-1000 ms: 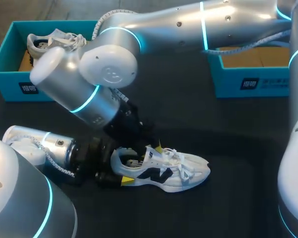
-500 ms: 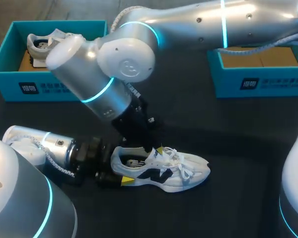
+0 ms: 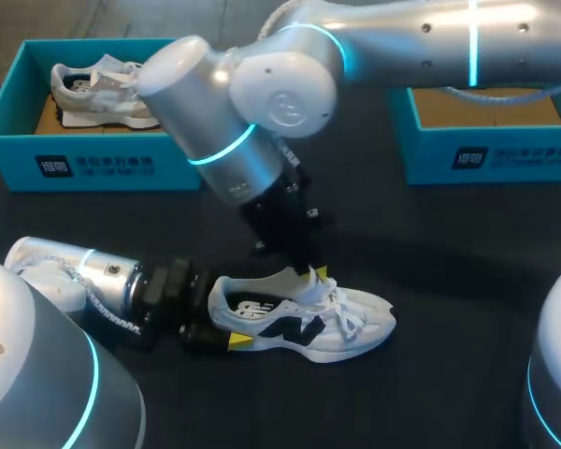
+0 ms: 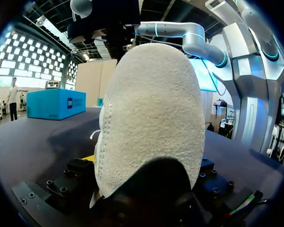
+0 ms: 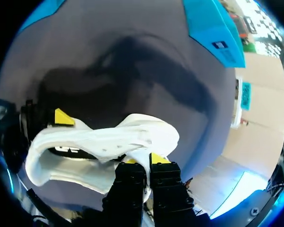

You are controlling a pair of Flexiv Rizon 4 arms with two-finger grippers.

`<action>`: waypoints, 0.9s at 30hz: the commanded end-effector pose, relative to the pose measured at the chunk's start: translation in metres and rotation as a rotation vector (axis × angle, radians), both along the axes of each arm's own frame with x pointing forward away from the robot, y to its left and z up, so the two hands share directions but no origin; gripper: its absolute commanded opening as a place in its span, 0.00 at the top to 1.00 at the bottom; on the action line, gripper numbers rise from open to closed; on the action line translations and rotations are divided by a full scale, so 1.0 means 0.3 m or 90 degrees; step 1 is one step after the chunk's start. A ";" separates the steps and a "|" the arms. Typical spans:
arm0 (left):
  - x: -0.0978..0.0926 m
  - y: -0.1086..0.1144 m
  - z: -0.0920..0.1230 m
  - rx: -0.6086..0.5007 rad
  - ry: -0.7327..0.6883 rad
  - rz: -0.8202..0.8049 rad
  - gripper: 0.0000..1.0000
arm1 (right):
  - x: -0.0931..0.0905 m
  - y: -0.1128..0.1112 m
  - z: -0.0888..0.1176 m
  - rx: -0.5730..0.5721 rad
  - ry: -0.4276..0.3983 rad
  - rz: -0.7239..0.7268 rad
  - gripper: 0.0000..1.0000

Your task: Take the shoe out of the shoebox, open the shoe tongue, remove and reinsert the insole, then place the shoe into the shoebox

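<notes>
White mesh sneaker (image 3: 304,323) with a black side mark lies on the dark table (image 3: 449,281) at 6 o'clock, toe toward 3; left gripper (image 3: 224,321) clamps its nubbly heel, its fingers hidden in its own wrist view; right gripper (image 5: 146,160) pinches the soft tongue (image 5: 151,135); teal cardboard shoebox (image 3: 19,131) sits at 10.

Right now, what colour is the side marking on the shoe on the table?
Black, on the white shoe; clearest in the head view.

The shoe (image 4: 149,118) hides the tips of the left claw (image 3: 222,323) in its wrist view.
</notes>
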State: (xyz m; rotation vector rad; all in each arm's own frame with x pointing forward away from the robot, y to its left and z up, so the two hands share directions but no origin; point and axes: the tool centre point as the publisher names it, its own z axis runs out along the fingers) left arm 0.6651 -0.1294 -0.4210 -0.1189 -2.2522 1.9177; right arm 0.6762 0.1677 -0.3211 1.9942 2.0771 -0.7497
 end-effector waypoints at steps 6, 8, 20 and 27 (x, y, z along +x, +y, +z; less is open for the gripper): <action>0.002 -0.002 -0.006 0.001 0.000 0.001 1.00 | 0.019 -0.091 -0.021 0.225 0.063 0.081 1.00; 0.002 -0.002 -0.006 0.001 0.000 0.001 1.00 | 0.022 -0.099 -0.023 0.242 0.068 0.093 1.00; 0.002 -0.002 -0.006 0.001 0.000 0.001 1.00 | 0.016 -0.156 -0.019 0.340 0.080 0.135 1.00; 0.002 -0.002 -0.006 0.001 0.000 0.001 1.00 | 0.029 -0.183 -0.019 0.396 0.099 0.170 1.00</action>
